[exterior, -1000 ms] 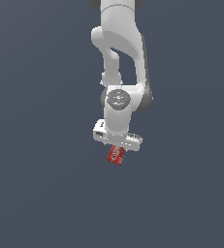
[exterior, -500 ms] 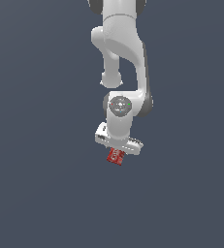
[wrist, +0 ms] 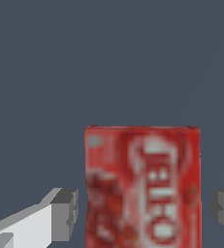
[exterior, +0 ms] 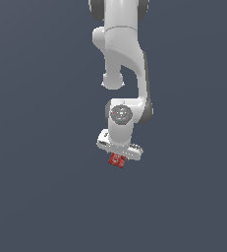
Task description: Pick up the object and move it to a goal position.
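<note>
Since a second ago the arm has shifted: hand has come down closer over the box, red box in the same spot right under the hand. Wrist view shows box between the two grey fingers, small gaps either side; grip contact cannot be told.

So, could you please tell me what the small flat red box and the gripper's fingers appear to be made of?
The small flat red box looks like printed cardboard: flat matte face, crisp edges, white lettering, though the render leaves this open. The gripper's grey finger pads look like matte rubber or plastic on white, smooth, hard-looking fingers. Whether they touch the box is unclear.
</note>
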